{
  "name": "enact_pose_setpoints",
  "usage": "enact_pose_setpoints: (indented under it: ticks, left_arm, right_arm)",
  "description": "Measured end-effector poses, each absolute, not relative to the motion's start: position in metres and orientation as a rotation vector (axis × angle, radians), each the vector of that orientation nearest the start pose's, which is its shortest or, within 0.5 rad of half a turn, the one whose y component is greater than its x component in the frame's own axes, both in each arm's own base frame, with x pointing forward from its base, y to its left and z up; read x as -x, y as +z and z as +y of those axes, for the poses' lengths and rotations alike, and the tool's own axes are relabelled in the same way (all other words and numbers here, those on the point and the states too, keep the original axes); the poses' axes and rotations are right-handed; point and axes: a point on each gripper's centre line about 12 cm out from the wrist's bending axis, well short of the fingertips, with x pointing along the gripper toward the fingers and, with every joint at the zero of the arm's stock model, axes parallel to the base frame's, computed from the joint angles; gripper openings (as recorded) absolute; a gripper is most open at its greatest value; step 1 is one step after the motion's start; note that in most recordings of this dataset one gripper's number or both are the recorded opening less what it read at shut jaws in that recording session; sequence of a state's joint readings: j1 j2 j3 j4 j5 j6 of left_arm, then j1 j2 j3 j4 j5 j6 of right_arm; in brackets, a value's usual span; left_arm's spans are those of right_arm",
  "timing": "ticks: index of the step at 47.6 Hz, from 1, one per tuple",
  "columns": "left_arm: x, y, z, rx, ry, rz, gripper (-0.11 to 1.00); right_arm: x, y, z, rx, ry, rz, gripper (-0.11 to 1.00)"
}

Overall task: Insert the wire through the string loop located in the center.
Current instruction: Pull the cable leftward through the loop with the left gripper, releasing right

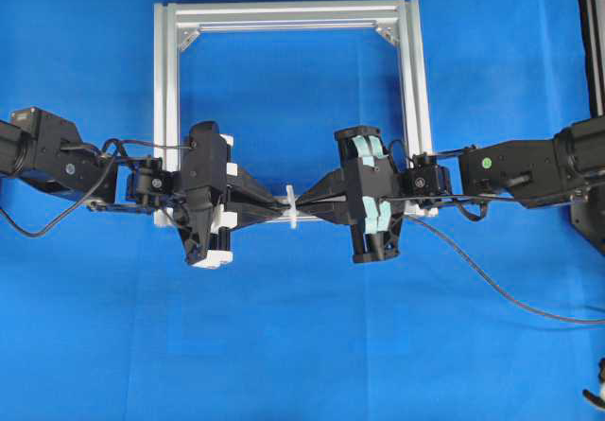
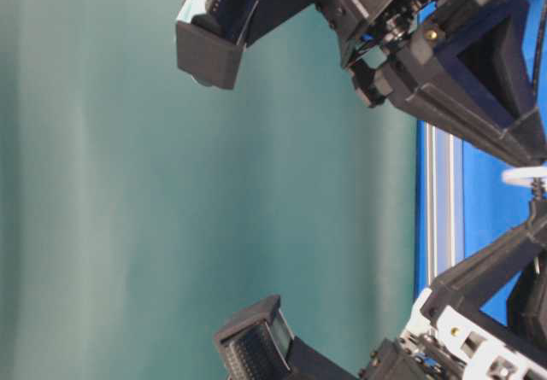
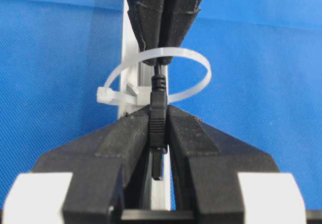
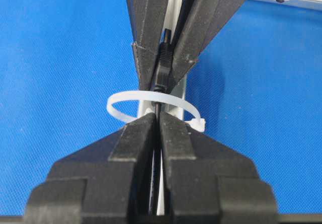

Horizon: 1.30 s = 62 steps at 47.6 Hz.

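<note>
The string loop (image 1: 292, 215) is a white tie ring standing on the front bar of the aluminium frame (image 1: 284, 16). The wire's black plug (image 3: 157, 118) has passed through the string loop (image 3: 104, 94). My left gripper (image 3: 158, 114) is shut on that plug, just on the near side of the ring. On the other side, my right gripper (image 4: 157, 121) is shut on the thin black wire (image 4: 158, 108), right in front of the string loop (image 4: 196, 124). Overhead, the left gripper (image 1: 276, 209) and the right gripper (image 1: 315, 203) meet tip to tip at the ring.
The wire (image 1: 492, 284) trails off over the blue mat to the right edge. Both arms lie across the frame's side bars (image 1: 166, 109). In the table-level view the ring (image 2: 523, 175) shows between the two black wrists.
</note>
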State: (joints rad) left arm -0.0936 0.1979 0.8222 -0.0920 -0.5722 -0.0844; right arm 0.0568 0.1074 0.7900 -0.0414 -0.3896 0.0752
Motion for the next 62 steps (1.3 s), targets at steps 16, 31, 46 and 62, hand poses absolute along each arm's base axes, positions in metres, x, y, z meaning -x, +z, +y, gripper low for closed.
enact_pose_setpoints:
  ticks: [16,31,46,62]
  left_arm:
    - [-0.38,0.102,-0.028,0.127,-0.003,0.451,0.07]
    - [-0.38,0.102,-0.027,0.127,-0.002,0.451,0.07]
    - [-0.369,0.101,-0.028,0.125,-0.003,0.469,0.07]
    - [-0.323,0.108,-0.03,0.122,-0.021,0.489,0.07]
  right_arm:
    - [-0.381,0.128,0.025,-0.025,0.066,0.505,0.59]
    - [-0.381,0.128,0.026,-0.026,0.067,0.506,0.97]
    - [-0.381,0.128,0.026,-0.027,0.068,0.505,0.97]
    - [-0.381,0.128,0.028,-0.024,0.072,0.506,0.97]
